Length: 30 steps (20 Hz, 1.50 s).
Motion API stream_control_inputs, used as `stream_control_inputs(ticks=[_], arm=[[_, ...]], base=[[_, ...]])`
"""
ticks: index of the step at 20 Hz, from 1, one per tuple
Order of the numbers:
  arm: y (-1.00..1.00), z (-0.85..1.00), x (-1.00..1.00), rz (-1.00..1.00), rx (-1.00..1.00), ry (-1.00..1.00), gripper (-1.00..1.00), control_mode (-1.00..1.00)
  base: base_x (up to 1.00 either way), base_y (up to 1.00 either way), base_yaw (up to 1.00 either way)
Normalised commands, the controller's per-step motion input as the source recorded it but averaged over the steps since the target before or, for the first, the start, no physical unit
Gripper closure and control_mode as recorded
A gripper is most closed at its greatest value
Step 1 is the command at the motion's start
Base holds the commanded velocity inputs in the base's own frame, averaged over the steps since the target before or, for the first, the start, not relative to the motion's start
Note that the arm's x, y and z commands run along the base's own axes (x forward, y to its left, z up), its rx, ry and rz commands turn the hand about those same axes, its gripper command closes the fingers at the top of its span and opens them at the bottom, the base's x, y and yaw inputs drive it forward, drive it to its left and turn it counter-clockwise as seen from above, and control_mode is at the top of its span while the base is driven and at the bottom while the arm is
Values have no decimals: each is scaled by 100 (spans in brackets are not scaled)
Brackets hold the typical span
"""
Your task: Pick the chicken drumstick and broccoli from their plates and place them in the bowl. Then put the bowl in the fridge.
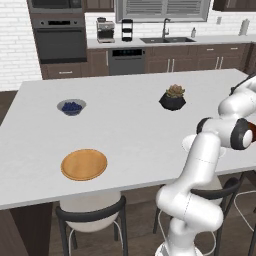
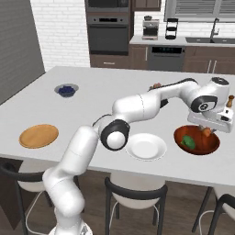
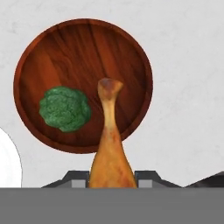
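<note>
Pinched between the two dark fingertips of the gripper [image 3: 112,178] at the bottom centre of the hand view is the golden-orange chicken drumstick [image 3: 110,148], thick end in the jaws and thin bone end pointing up over the wide glossy reddish-brown bowl [image 3: 83,52]. Inside that bowl, left of centre, lies the dark green bumpy broccoli floret [image 3: 65,108].

In the right base view the gripper [image 2: 207,130] hangs over the bowl [image 2: 202,148] at the right of the frame, with the broccoli [image 2: 187,142] inside. Just left of the bowl sits the small round white plate [image 2: 146,147], and at the far left the flat tan wooden plate [image 2: 39,135]. Farther up the white counter [image 2: 92,105] stands the small grey bowl of blueberries [image 2: 66,90]. In the left base view, the black succulent pot [image 1: 172,98] sits right of centre.
</note>
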Motion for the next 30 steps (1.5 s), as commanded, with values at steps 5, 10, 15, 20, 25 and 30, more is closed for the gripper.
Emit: stream_control_inputs(ticks=[5,10,15,20,25,30], arm=[[21,-43,8,-4,-5,0,100,-100],[2,-7,20,0,-1,3,100,-100],[-2,-17,3,4,-4,0,100,-100],[-3,-7,26,8,0,0,100,-100],[0,-30,12,7,0,-6,100,-100],[-15,-48,0,1,0,-19,100,-100]], base=[[0,0,0],[0,0,0],[0,0,0],[0,0,0],[0,0,0],[0,0,0]])
